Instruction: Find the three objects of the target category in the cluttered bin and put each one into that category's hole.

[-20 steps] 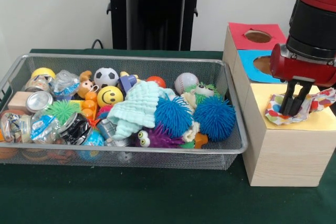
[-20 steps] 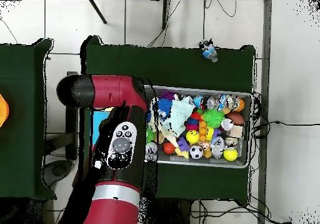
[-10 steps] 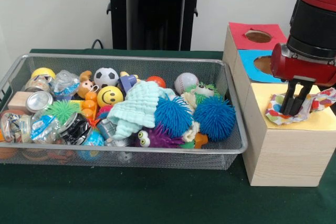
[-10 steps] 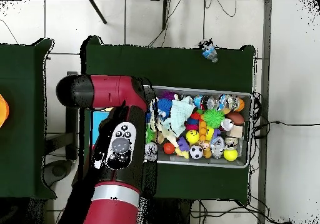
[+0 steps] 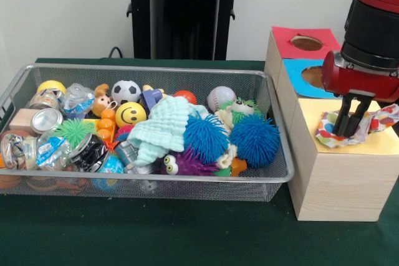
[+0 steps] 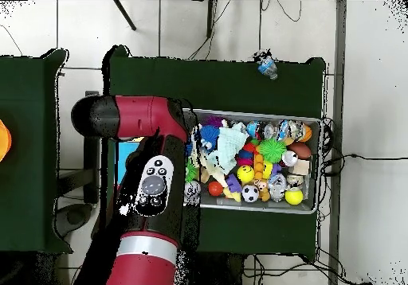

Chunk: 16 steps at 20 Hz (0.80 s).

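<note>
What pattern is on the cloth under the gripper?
The cloth is white with multicoloured dots, clearest in the front view, beneath the gripper.

The red and black arm [image 5: 374, 29] descends from above, wrist vertical, its pincer [image 5: 349, 130] pointing straight down. The two black fingers [image 5: 342, 116] stand close together, nearly parallel. From overhead, the arm [image 6: 147, 178] hides the pincer beneath it.

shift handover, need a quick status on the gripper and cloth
Gripper down on the yellow box top, fingers in the patterned cloth. Cloth bunched over the hole, not yet in. Nothing blocking.
</note>
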{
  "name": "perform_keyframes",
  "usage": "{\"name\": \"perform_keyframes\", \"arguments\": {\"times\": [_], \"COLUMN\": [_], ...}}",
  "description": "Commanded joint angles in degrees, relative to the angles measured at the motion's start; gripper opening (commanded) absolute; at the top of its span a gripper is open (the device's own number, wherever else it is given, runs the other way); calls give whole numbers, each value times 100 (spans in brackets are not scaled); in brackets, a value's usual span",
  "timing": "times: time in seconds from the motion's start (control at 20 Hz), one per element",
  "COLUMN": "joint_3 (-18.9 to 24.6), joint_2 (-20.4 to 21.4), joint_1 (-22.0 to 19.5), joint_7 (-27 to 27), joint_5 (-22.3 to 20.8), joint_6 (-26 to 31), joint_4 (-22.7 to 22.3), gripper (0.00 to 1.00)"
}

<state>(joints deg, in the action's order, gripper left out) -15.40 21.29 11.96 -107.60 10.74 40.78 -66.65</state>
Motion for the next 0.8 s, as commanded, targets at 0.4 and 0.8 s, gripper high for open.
{"name": "perform_keyframes", "arguments": {"times": [0.4, 0.8], "joint_3": [466, 537], "joint_2": [49, -84], "joint_1": [80, 102], "joint_7": [-1092, -1169], "joint_5": [29, 131], "joint_6": [-678, -976], "joint_4": [-1327, -1476], "gripper": [0, 0]}}
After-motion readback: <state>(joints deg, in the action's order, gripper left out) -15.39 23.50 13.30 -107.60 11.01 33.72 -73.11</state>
